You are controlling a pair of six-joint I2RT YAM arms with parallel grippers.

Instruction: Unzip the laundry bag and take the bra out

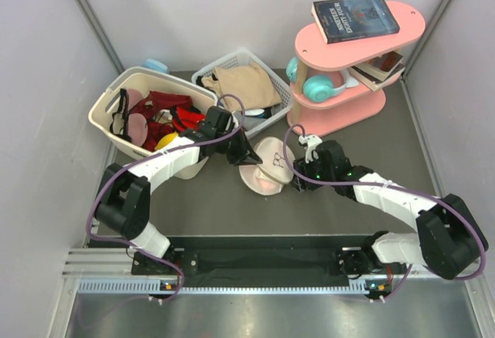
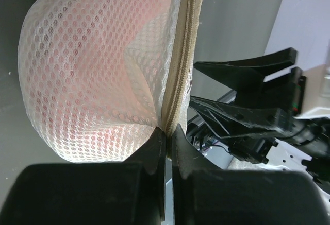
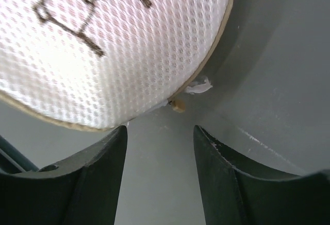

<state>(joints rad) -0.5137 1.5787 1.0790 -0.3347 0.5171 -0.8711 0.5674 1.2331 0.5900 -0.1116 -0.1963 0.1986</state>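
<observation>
The laundry bag (image 1: 267,166) lies mid-table (image 1: 232,214), between my two grippers. My left gripper (image 2: 167,132) sits at the bag's left rear edge, its fingers pinched on the rim beside the zip (image 2: 183,55). My right gripper (image 3: 160,132) is just to the bag's right, fingers apart and not touching it, with the zip pull (image 3: 179,104) just ahead of them. Behind the bag to the left stands the plastic basket (image 1: 104,114) with garments (image 1: 158,114) in it. The wire basket (image 1: 203,71) is right of that, holding a folded cloth (image 1: 244,84). At the rear right stands a two-tier shelf (image 1: 309,48), a book (image 1: 354,18) on top and headphones (image 1: 317,87) on the lower tier.
</observation>
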